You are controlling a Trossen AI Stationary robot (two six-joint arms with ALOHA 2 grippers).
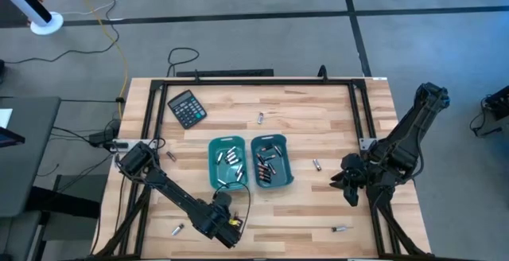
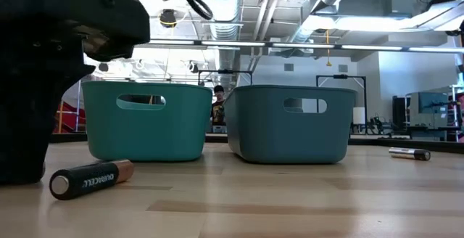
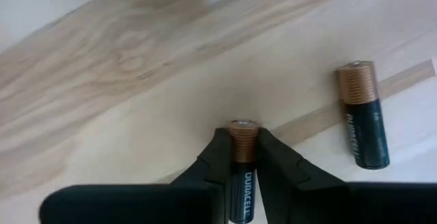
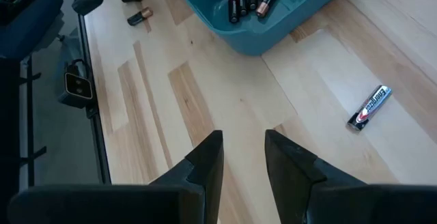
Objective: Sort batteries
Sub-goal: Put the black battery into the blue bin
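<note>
Two teal bins stand mid-table, the left bin (image 1: 228,163) and the right bin (image 1: 271,161), both with batteries inside. Loose batteries (image 1: 260,118) (image 1: 316,165) (image 1: 342,229) lie on their sides on the wood. My left gripper (image 1: 221,217), near the table's near edge, points down and is shut on a dark, copper-ended battery (image 3: 243,183). A second such battery (image 3: 362,115) (image 2: 90,178) lies on its side close by. My right gripper (image 4: 242,149) hangs open above the table's right side, with nothing between its fingers. My left gripper pinches the battery between its two fingers, on the two long sides just behind the copper end (image 3: 242,136). The fingers come from above, pointing down, and lie across the battery. The battery lies level at the tabletop; I cannot tell whether it is clear of the wood.
A black calculator (image 1: 188,107) lies at the far left of the table. A black-and-silver battery (image 4: 369,106) rests ahead of the right gripper. A black frame rail (image 1: 151,134) runs along the table's left, far and right sides. Wood with loose batteries on it lies between the bins and the near edge.
</note>
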